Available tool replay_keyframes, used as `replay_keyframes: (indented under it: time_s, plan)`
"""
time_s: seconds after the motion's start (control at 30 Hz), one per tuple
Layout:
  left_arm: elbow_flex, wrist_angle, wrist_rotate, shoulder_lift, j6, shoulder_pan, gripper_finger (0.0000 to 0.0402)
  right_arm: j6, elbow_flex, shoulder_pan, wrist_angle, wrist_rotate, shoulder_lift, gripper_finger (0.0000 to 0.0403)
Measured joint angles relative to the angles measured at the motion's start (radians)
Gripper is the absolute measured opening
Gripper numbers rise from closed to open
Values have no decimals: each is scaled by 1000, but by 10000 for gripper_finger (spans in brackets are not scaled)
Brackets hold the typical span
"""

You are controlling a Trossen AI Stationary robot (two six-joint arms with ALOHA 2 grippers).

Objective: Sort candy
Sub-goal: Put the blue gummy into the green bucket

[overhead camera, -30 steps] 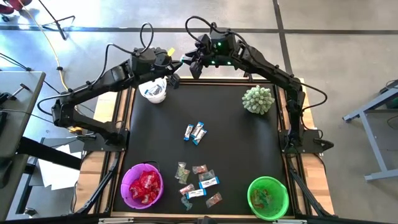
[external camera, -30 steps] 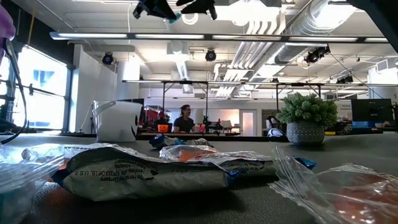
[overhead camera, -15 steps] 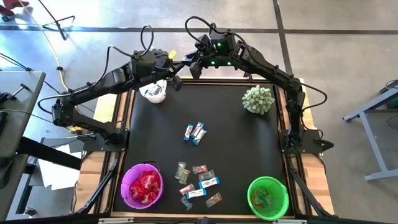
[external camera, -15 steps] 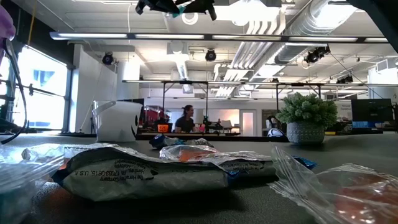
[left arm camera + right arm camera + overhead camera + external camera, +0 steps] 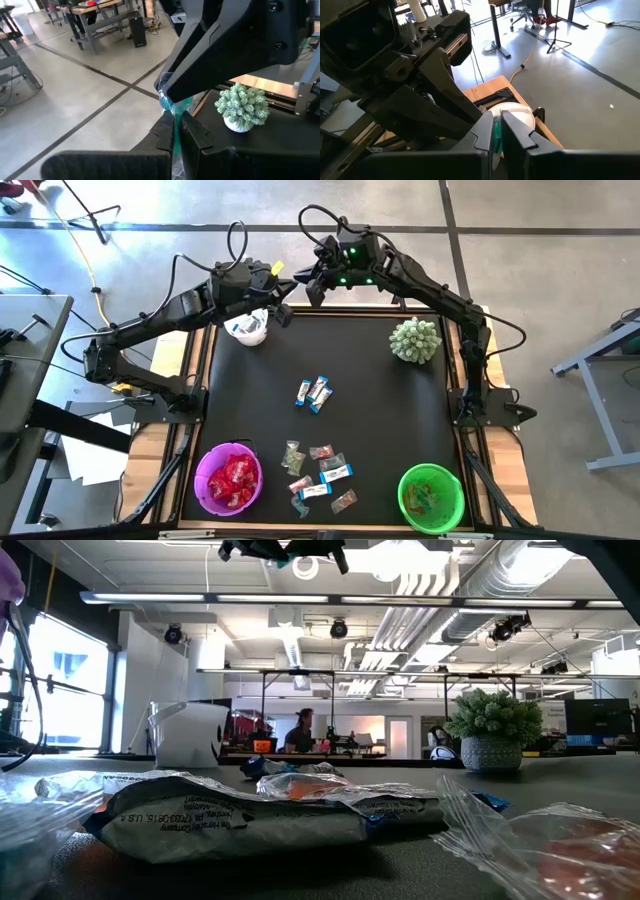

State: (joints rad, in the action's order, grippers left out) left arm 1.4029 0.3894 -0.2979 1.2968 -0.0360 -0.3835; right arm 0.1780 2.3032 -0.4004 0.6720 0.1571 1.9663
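Above the tabletop's [image 5: 380,395] far edge both claws meet in mid-air, tip to tip. Left claw [image 5: 288,280] is pinched narrow on a teal-wrapped candy [image 5: 170,102]; its fingers [image 5: 165,131] are nearly together with the wrapper sticking out between them. Right claw [image 5: 303,281] is also narrowed down on the same teal wrapper, a green sliver visible between its fingers [image 5: 516,131]. So one piece is gripped from both sides, held high near the white cup [image 5: 248,327].

Low view shows both claws at the frame's top edge, the wrapper barely visible there.

Rest of the candy is on the black mat:
- three blue-and-white mini bars [image 5: 314,392] mid-mat, touching each other
- loose cluster [image 5: 320,478] at the near edge between the two bowls: mixed clear/greenish/reddish wrappers plus two blue-and-white bars
- purple bowl [image 5: 207,470] at the near left corner, full of red packets [image 5: 234,480]
- green bowl [image 5: 454,485] at the near right corner, a few pieces in it

Spiky pale green plant [image 5: 415,340] in its pot sits at the far right, well apart from the candy. A person [image 5: 299,732] is visible in the room far behind the tabletop.
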Motion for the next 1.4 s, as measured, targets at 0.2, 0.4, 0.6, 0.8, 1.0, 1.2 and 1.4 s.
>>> replay_keyframes:
  time_s: [0.2,0.4,0.6,0.8,1.0,1.2,1.4]
  plan:
    - [0,10,23,-2,11,13,3,-2,0,0,5,8,0,6]
    - [0,14,33,-2,-26,24,38,-18,0,1,13,11,0,3]
    - [0,50,87,-6,-28,24,81,-21,0,-7,44,13,0,2]
    - [0,111,85,-17,-63,25,108,-21,0,-47,137,-17,-4,1]
    - [0,171,76,-30,-66,24,113,0,1,-87,385,-79,-52,1]
    - [0,244,52,-34,-62,23,113,69,1,-66,789,-96,-131,1]
    - [0,242,7,-34,-53,22,113,225,-41,39,895,-87,-241,0]
